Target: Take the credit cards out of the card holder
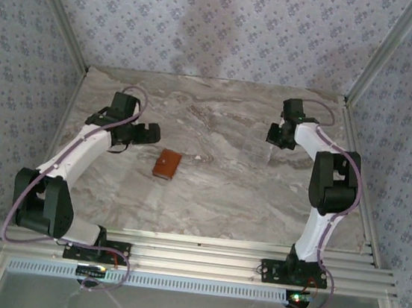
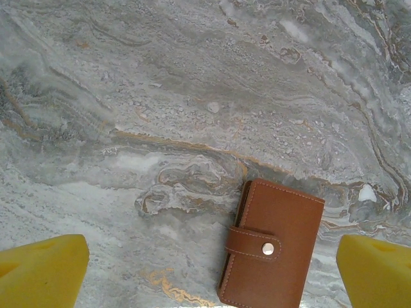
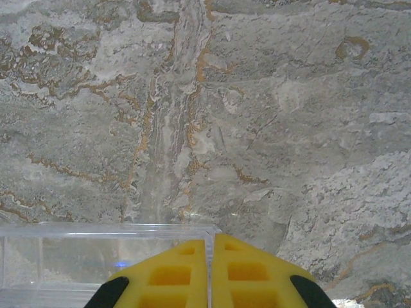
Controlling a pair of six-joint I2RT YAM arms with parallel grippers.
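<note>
The card holder [image 1: 167, 164] lies flat on the marble table, left of centre. It is a tan-brown leather wallet, folded shut, with its snap strap fastened [image 2: 273, 247]. The credit cards are hidden. My left gripper [image 1: 148, 133] hovers just left of the holder and is open. Its yellow fingers [image 2: 42, 269] stand wide apart at both lower corners of the left wrist view, and the holder sits between them toward the right one. My right gripper [image 1: 279, 137] is far off at the back right. It [image 3: 210, 247] is shut on the thin wall of a clear plastic box [image 3: 96, 256].
The clear box [image 1: 268, 156] is barely visible on the table below the right gripper. Patterned walls enclose the table [image 1: 215, 200] on three sides. An aluminium rail [image 1: 253, 261] carrying both arm bases runs along the near edge.
</note>
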